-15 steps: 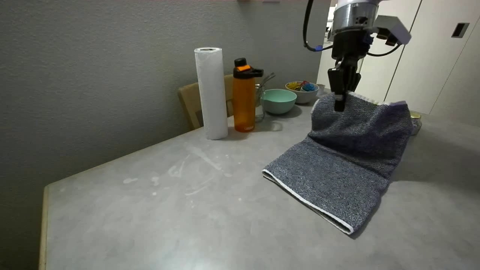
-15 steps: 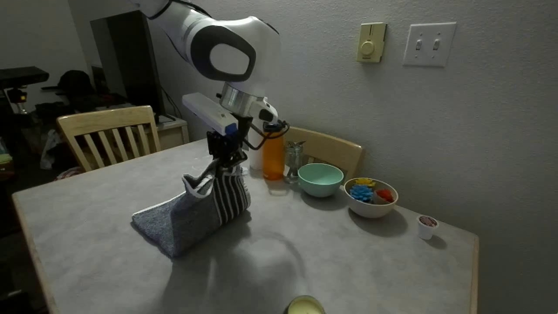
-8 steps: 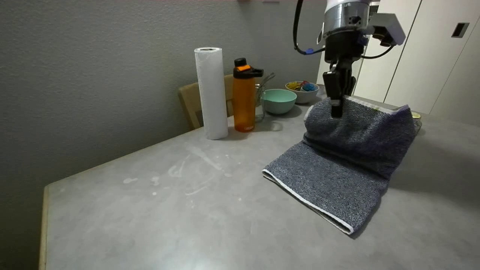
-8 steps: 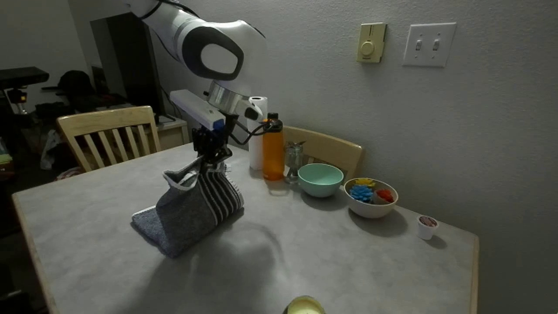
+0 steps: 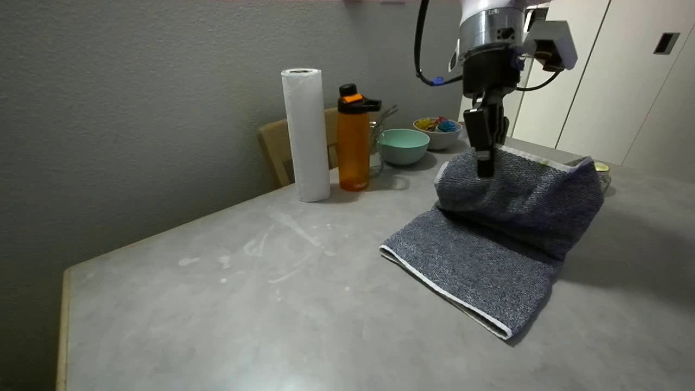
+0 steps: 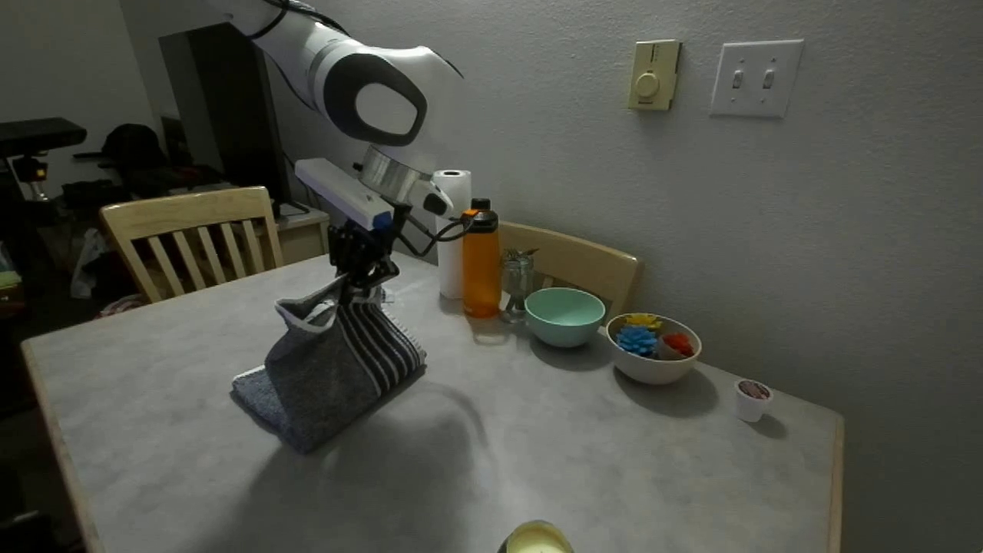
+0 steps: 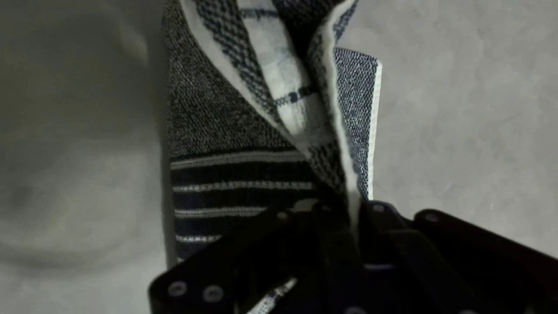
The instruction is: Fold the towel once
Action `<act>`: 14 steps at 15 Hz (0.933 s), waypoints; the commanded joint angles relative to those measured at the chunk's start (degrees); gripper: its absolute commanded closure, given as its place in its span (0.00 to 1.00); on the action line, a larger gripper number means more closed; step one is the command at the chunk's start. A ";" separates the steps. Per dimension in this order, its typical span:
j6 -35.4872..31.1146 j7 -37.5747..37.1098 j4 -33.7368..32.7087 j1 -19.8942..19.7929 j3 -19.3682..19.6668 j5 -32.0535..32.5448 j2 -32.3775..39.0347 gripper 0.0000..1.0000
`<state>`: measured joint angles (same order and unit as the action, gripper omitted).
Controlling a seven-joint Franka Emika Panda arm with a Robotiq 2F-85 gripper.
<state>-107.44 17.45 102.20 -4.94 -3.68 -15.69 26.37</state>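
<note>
The dark grey towel [image 5: 472, 260] lies partly flat on the table, its near end with white trim resting there. Its other end is lifted and bends back over the flat part. In an exterior view the towel [image 6: 319, 384] shows white stripes on its lifted side. My gripper [image 5: 486, 160] is shut on the lifted edge and holds it above the table; the gripper [image 6: 353, 286] also shows there from another side. In the wrist view the towel [image 7: 218, 109] runs up between the dark fingers [image 7: 348, 213], which hide the pinched part.
A paper towel roll [image 5: 305, 136], an orange bottle [image 5: 353, 146], a green bowl [image 5: 403, 146] and a white bowl [image 6: 653, 361] with colourful things stand along the wall side. A small cup [image 6: 751, 399] and a candle jar [image 6: 537, 538] are on the table.
My gripper has moved left in both exterior views, drawing the lifted towel end further over the flat part. The flat near end has stayed in place.
</note>
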 commanded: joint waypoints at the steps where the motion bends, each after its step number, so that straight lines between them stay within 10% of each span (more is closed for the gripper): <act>1: 1.14 1.80 -3.59 -0.59 -0.37 -0.97 3.32 0.98; 14: 5.67 2.01 -12.32 -0.66 -2.42 -1.43 12.24 0.98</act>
<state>-104.96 18.93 93.03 -4.91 -5.37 -16.27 36.80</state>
